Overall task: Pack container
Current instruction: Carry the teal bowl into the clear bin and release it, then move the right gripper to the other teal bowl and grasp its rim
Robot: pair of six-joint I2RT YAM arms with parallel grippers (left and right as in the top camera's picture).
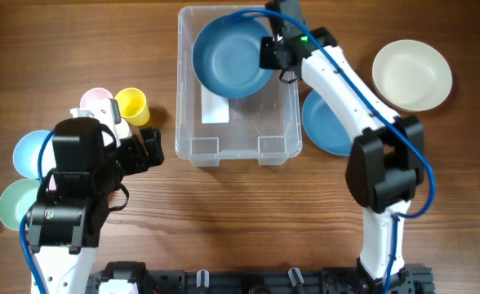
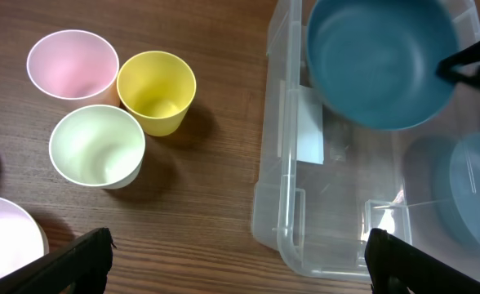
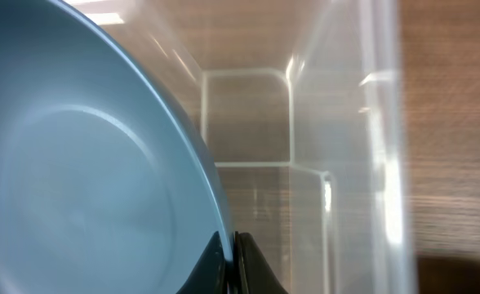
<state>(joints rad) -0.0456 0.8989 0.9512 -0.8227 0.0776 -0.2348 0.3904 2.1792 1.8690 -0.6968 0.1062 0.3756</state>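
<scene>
One held blue bowl [image 3: 85, 163], one container [image 1: 238, 161], three cups [image 2: 156, 90]

Container [image 1: 238, 157] at the back centre of your table [image 1: 224, 212]. A first bowl [image 1: 232, 55] is in its far half, your right gripper [image 1: 274, 51] clamped on that bowl's right rim. Just right of the container lies a second bowl [image 1: 320, 135], partly under the right arm. A third bowl [image 1: 411, 75] is farther right and back. Left of the container three cups huddle: near cup [image 2: 97, 145], far-left cup [image 2: 72, 64], far-right cup [image 2: 156, 90]. Left of them, at the left edge, rear left bowl [image 1: 28, 151] lies behind front left bowl [image 1: 11, 204].
</scene>
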